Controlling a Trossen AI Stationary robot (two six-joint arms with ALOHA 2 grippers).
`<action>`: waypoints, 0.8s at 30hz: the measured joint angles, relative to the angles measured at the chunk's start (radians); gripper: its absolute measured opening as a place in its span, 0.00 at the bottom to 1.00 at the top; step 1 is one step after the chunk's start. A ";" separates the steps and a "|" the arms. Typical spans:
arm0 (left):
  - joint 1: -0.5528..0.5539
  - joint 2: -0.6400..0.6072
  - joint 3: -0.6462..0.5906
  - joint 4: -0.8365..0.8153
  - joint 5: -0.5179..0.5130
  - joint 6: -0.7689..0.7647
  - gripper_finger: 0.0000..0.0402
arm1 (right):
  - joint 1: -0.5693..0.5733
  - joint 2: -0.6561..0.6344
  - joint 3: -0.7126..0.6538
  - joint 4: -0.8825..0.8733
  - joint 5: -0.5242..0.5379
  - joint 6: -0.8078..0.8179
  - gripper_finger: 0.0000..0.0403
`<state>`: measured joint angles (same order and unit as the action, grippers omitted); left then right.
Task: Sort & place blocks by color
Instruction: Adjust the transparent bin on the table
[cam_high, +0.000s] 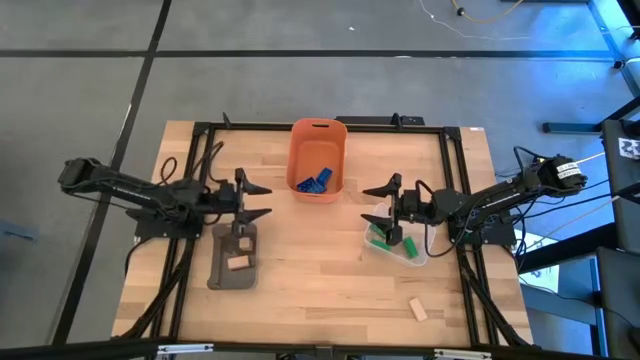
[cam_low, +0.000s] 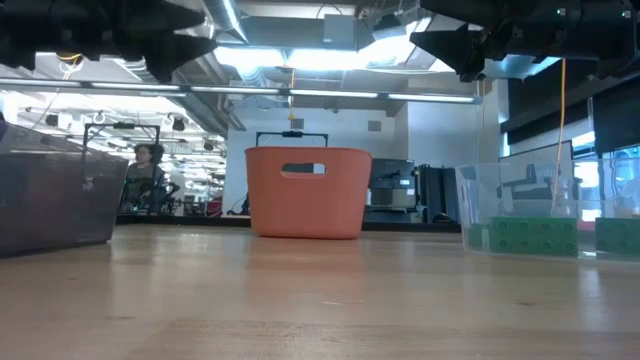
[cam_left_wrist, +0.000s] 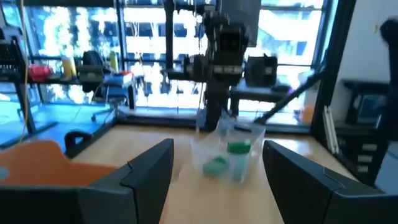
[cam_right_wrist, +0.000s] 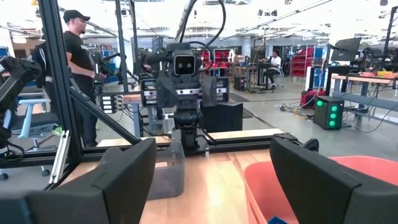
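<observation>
Both arms hung above the table with nothing in hand. The left gripper (cam_high: 262, 200) was over the head of the grey tray (cam_high: 222, 272), fingers part open and empty; the right gripper (cam_high: 376, 202) was over the near edge of the clear bin (cam_high: 418, 255), wider and likewise empty. Each faced inward toward the orange bin (cam_high: 318, 135) at the middle back of the table, which reads as a raised waiting pose, clear of the containers. Sorting looked nearly done: blue blocks (cam_high: 313, 182) lay together in the orange bin, green blocks (cam_high: 384, 238) in the clear bin, and two tan blocks (cam_high: 238, 263) in the grey tray. A third tan block (cam_high: 418, 310) lay alone on the bare wood near the front right, well apart from every container; judged to be the one piece left, and it belongs by colour in the grey tray across the table. It sat on the right arm's side, so a long carry or a handover seems likely. The table (cam_high: 320, 290) was pale butcher-block wood inside a black frame, on a grey floor with dark lines. In the low view the orange bin stood upright with its handle slot facing the camera. Beyond was an open workshop with benches and monitors; a person in a cap (cam_right_wrist: 76, 59) stood behind the frame.
</observation>
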<state>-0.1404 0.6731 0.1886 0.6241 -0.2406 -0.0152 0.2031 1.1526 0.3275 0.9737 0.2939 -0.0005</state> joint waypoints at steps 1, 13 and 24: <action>0.000 0.000 0.000 0.016 -0.002 0.001 0.59 | 0.000 0.000 0.000 0.000 0.000 0.004 0.78; 0.000 0.000 0.000 0.019 -0.008 0.026 0.59 | 0.000 0.000 0.000 0.000 0.000 0.020 0.78; 0.000 0.000 0.000 0.020 -0.008 0.026 0.59 | 0.001 0.000 0.000 -0.005 0.000 0.023 0.78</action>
<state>-0.1406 0.6727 0.1890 0.6437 -0.2489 0.0105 0.2039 1.1526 0.3275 0.9685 0.2939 0.0224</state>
